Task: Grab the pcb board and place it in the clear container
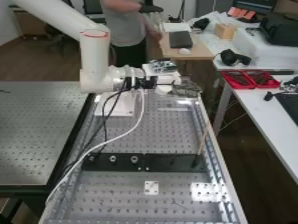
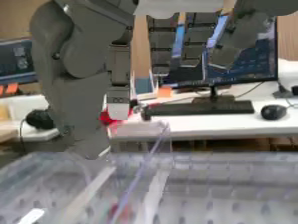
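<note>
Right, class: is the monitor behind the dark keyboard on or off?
On: the monitor shows a lit, bluish screen behind the keyboard.

Blurred clear container [image 2: 41, 177], cut off, indistinct hand [image 1: 187, 89]

White arm [image 1: 94, 52] from the high view's upper left; wrist [image 1: 128, 74] level; dark hand [image 1: 186, 89], fingers [image 2: 161, 42] relaxed

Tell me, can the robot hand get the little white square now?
Probably not without moving. The robot hand is by the far end of the bench; the white square is nearer, past the black bar. Nothing seems to cover it, though.
</note>
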{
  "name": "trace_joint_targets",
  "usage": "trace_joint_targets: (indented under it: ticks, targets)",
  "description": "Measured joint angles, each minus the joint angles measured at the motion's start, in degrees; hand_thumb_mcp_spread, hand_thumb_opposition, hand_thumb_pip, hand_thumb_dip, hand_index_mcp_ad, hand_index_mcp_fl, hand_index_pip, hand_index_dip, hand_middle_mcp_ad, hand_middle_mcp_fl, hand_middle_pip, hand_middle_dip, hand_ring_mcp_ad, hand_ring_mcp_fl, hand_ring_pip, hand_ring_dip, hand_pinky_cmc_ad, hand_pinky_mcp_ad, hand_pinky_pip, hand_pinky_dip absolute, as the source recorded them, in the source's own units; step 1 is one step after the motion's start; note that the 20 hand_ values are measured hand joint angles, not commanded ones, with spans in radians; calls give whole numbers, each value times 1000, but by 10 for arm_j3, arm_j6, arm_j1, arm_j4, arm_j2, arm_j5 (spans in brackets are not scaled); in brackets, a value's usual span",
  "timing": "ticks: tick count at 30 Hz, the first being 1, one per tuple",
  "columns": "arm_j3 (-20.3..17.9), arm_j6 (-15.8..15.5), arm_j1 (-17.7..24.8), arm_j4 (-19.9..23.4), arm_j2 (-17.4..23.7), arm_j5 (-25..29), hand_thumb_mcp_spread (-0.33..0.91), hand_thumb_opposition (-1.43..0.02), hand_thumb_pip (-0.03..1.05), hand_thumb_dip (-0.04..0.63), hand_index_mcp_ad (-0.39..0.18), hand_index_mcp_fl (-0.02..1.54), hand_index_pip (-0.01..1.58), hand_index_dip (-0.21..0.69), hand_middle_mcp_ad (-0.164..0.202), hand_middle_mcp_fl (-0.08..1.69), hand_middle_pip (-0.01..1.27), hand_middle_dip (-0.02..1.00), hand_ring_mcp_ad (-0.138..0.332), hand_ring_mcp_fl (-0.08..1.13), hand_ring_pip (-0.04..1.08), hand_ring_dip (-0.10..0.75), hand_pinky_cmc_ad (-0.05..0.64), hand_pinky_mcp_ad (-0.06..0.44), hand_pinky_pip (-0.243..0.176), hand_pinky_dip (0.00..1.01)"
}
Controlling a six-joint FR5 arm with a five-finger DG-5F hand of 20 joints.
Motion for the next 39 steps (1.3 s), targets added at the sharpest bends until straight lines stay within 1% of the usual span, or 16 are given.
trace_joint_targets:
  ticks: [5, 8, 11, 13, 14, 15, 16, 17, 20, 21, 23, 25, 29, 33, 36, 39]
  targets:
    - [-23, 15, -18, 23, 59, 5, 545, -855, 417, 316, -194, 154, 1157, 344, 54, 106, 126, 178, 101, 30, 110, 51, 290, 161, -31, 161]
    - [-33, 21, -35, 22, 88, 13, 529, -852, 417, 316, -188, 152, 1112, 344, 51, 110, 126, 178, 101, 30, 110, 51, 288, 161, -31, 161]
    - [-48, 27, -71, 5, 130, 38, 517, -817, 417, 300, -187, 173, 979, 344, 54, 106, 126, 178, 99, 30, 110, 51, 288, 164, -31, 161]
    - [-58, 29, -88, -4, 149, 58, 504, -806, 349, 298, -169, 215, 881, 347, 59, 106, 126, 178, 103, 16, 112, 51, 279, 166, -31, 161]
    - [-65, 30, -95, -7, 159, 71, 499, -806, 342, 284, -168, 215, 841, 344, 59, 106, 126, 178, 103, 16, 112, 51, 278, 166, -31, 161]
    - [-69, 31, -99, -8, 165, 78, 503, -806, 342, 278, -164, 222, 805, 347, 58, 106, 126, 178, 103, 16, 112, 51, 278, 183, -31, 161]
    - [-76, 33, -104, -10, 173, 91, 503, -803, 346, 274, -164, 225, 771, 340, 61, 106, 126, 178, 103, 16, 112, 51, 278, 185, -31, 161]
    - [-84, 36, -108, -12, 183, 104, 499, -806, 340, 255, -164, 225, 723, 340, 58, 106, 126, 178, 103, 16, 110, 51, 278, 180, -31, 161]
    - [-97, 33, -115, -16, 202, 132, 490, -791, 340, 253, -166, 272, 625, 340, 61, 106, 126, 178, 103, 16, 110, 51, 278, 197, -31, 161]
    - [-99, 31, -115, -18, 206, 136, 494, -791, 340, 239, -166, 269, 611, 340, 58, 106, 126, 178, 103, 16, 110, 51, 278, 199, -31, 161]
    - [-103, 25, -119, -25, 218, 152, 492, -778, 340, 237, -166, 274, 588, 340, 58, 110, 126, 182, 103, 16, 110, 51, 281, 201, -31, 161]
    - [-105, 20, -120, -30, 224, 158, 492, -778, 339, 236, -166, 304, 543, 340, 58, 110, 126, 178, 103, 16, 110, 51, 278, 201, -31, 161]
    - [-108, 7, -118, -35, 234, 170, 494, -778, 319, 236, -166, 304, 485, 342, 58, 110, 126, 178, 103, 16, 112, 51, 278, 202, -31, 161]
    - [-109, 6, -114, -38, 237, 172, 492, -778, 309, 236, -166, 321, 429, 340, 61, 110, 126, 178, 103, 16, 110, 51, 281, 202, -31, 161]
    - [-111, 7, -112, -34, 238, 172, 496, -778, 309, 236, -166, 319, 405, 367, 61, 106, 126, 178, 103, 16, 110, 51, 281, 199, -31, 161]
    - [-111, 8, -109, -34, 239, 171, 496, -777, 298, 232, -166, 319, 368, 368, 61, 106, 126, 178, 103, 16, 110, 51, 281, 199, -31, 161]
